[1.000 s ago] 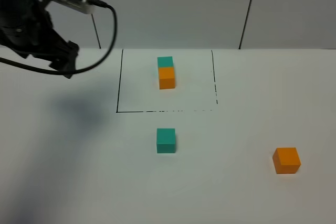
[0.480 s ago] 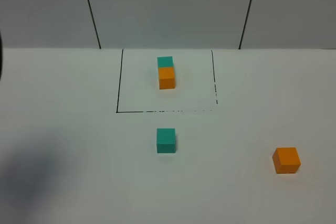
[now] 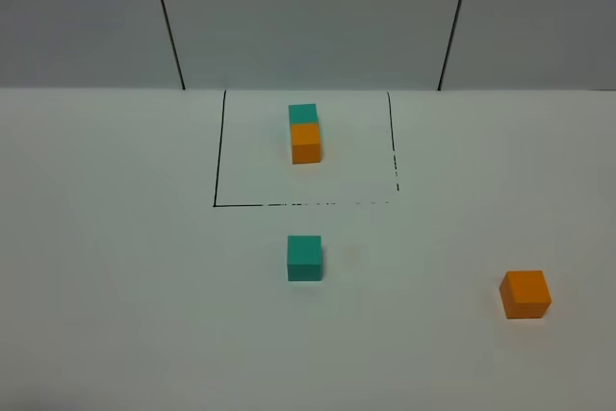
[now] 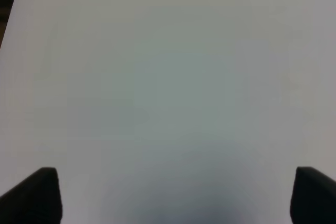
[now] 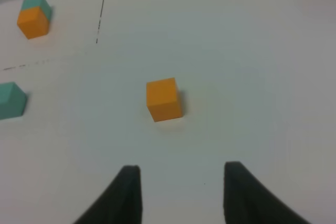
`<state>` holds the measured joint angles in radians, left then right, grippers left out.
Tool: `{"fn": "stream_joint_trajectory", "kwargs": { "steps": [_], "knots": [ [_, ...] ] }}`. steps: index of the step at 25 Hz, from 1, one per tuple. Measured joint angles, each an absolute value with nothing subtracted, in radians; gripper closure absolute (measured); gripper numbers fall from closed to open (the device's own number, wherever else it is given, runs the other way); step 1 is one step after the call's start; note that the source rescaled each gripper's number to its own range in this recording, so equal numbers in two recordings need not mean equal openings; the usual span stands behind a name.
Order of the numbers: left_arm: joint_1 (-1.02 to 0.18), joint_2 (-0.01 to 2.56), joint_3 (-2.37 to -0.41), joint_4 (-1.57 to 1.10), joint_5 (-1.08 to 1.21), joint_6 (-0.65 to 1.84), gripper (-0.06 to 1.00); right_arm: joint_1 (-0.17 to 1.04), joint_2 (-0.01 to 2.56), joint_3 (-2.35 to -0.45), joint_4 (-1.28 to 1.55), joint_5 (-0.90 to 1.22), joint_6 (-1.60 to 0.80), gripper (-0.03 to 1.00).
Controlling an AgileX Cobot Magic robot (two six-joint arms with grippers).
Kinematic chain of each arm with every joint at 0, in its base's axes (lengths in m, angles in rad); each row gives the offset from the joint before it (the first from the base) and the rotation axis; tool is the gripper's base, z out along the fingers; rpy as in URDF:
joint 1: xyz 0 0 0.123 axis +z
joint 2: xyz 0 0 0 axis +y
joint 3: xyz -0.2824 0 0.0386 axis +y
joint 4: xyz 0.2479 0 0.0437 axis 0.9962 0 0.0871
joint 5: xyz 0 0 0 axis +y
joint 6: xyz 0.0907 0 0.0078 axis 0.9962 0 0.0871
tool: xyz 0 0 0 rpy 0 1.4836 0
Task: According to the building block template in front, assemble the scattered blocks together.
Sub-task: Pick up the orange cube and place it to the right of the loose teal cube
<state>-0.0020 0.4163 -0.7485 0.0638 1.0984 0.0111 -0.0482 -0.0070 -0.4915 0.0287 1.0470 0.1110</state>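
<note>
Since a second ago: left arm gone from the far-left corner, nothing else shifted. Left gripper (image 4: 177,171) cut off to two widely spread finger stubs over bare tabletop (image 4: 157,77); right gripper (image 5: 182,167) spread, empty, short of the orange block (image 3: 526,295) near the right edge, teal block (image 3: 304,258) mid-table. Building block template (image 3: 305,134) toward the far edge, long axis far-to-near, teal end farthest

Teal cube (image 3: 304,258) & orange cube (image 3: 526,295): matte, smooth. Table (image 3: 115,267) surf.: smooth, matte.
</note>
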Motion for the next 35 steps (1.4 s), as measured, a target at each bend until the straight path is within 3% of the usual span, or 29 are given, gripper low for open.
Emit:
{"fn": "stream_joint_trajectory", "kwargs": {
  "steps": [8, 21, 30, 35],
  "knots": [
    [-0.002, 0.203, -0.615, -0.144, 1.076, 0.137, 0.04, -0.048, -0.007, -0.491, 0.029, 1.047, 0.111, 0.97],
    [-0.002, -0.002, -0.526, -0.141, 1.047, 0.172, 0.10, -0.048, -0.007, -0.491, 0.029, 1.047, 0.111, 0.97],
    [-0.002, -0.005, -0.526, -0.110, 1.048, 0.172, 0.26, -0.048, -0.007, -0.491, 0.029, 1.047, 0.111, 0.97],
    [-0.002, -0.005, -0.522, -0.099, 1.050, 0.172, 0.29, -0.048, -0.007, -0.491, 0.029, 1.047, 0.111, 0.97]
  ]
}}
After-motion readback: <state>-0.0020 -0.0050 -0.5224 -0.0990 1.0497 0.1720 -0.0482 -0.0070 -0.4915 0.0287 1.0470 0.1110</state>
